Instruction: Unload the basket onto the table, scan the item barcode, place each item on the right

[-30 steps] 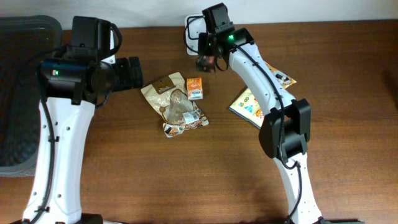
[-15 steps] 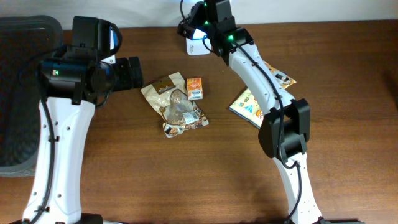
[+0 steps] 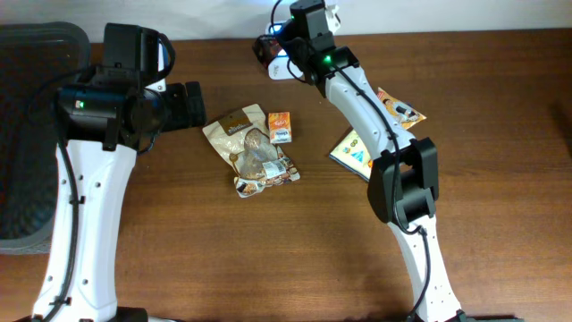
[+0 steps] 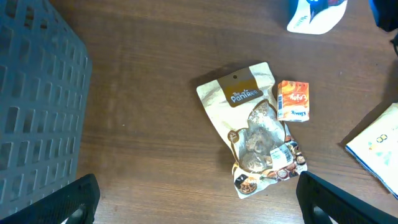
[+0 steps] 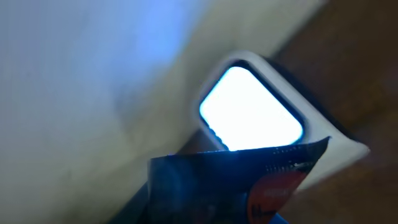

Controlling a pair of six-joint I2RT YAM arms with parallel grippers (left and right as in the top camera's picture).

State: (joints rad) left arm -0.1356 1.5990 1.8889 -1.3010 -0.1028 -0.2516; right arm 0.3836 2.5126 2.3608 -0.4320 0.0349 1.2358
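Note:
My right gripper (image 3: 271, 46) is shut on a dark blue packet (image 3: 264, 47) with a red patch and holds it at the table's back edge, just above the white scanner (image 3: 286, 68). In the right wrist view the packet (image 5: 231, 185) fills the lower frame and hides the fingers. The scanner's lit window (image 5: 250, 112) glows right behind the packet's top edge. My left gripper (image 3: 193, 104) hovers open and empty left of the snack pouch. Its fingers (image 4: 73, 200) stand wide apart over bare wood.
A beige snack pouch (image 3: 249, 148) and a small orange carton (image 3: 280, 126) lie mid-table, both also in the left wrist view: pouch (image 4: 252, 124), carton (image 4: 293, 101). A flat printed pack lies partly under the right arm. A dark grey crate (image 3: 27, 134) stands at the left.
My right gripper carried the packet from in front of the scanner up toward the back edge, over the scanner. The left arm has not moved.

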